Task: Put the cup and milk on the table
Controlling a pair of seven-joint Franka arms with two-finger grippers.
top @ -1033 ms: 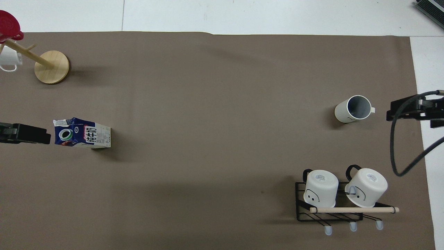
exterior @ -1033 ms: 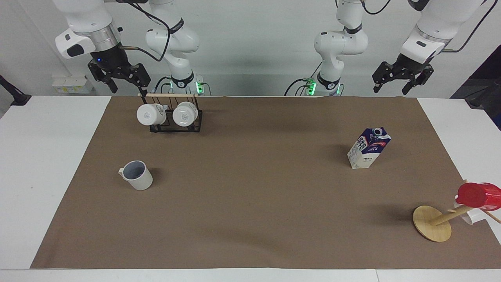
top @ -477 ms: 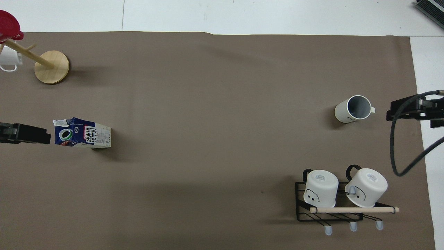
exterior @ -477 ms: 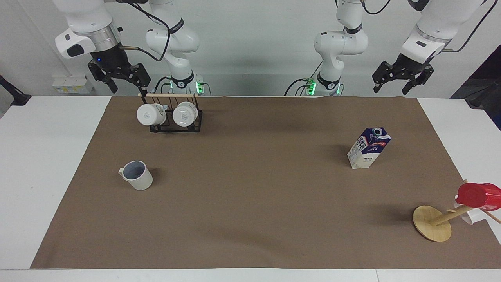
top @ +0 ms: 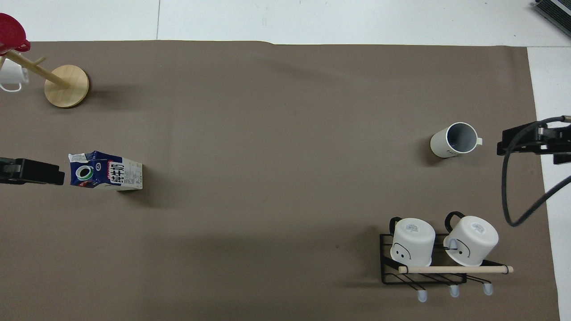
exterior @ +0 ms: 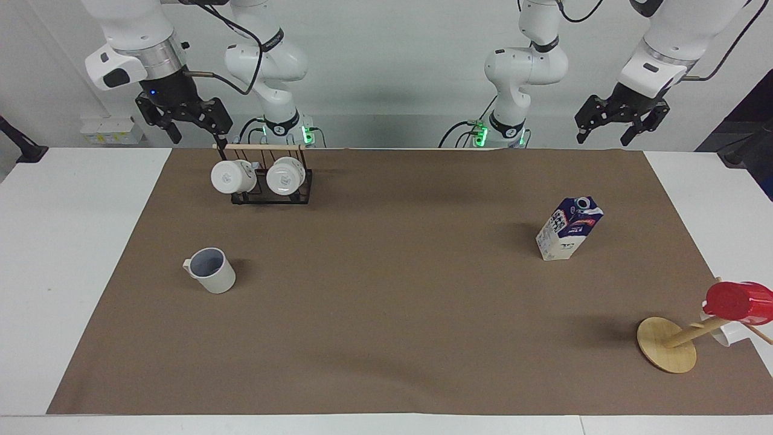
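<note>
Facing view, read from its left edge to its right edge, with clock directions taken on that view.

Right gripper (exterior: 194, 128): raised at the right arm's end of the table, jaws spread, holding nothing. It hangs at about 11 o'clock from the black wire rack (exterior: 273, 192).

Black wire rack: stands on the brown paper sheet (exterior: 386, 314) close to the robots' edge. Two glossy white mugs (exterior: 258, 176) hang on it side by side under a wooden rod (exterior: 259, 147).

The cup (exterior: 211, 270): upright on the paper sheet, at about 7 o'clock from the rack and well apart from it. Its grey-blue inside shows and the small handle points toward the right arm's end of the table. No gripper touches it.

The milk (exterior: 569, 228): the carton stands upright on the paper sheet toward the left arm's end, grey cap on top, well apart from the cup. No gripper touches it.

Left gripper (exterior: 621, 122): raised, at about 1 o'clock from the milk, jaws spread and empty.

Wooden mug tree (exterior: 667, 353): at about 5 o'clock from the milk, near the paper's corner. A bright red cup (exterior: 738, 301) sits on its top, with a small white cup (exterior: 722, 334) just below it.

The table (exterior: 66, 254): white top, bare at both ends beside the paper.
</note>
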